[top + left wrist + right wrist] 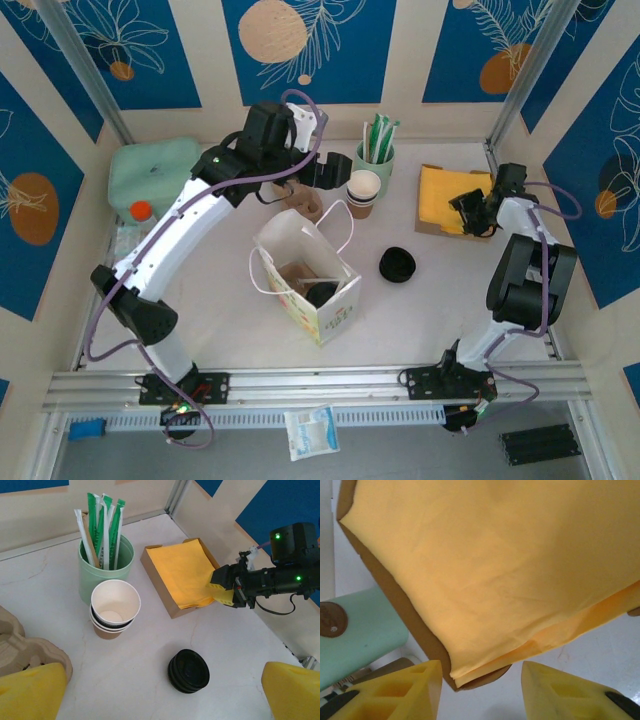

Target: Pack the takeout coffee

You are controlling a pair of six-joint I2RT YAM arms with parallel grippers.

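Top external view: coffee cup (321, 293) probably sits in the bag (336, 313); light, crushable paper, grip its side gently. The left arm's jaws gape wide, the right's only partway.

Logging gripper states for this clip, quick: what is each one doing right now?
Left gripper: open, holding nothing.
Right gripper: open, holding nothing, at the edge of the napkins.
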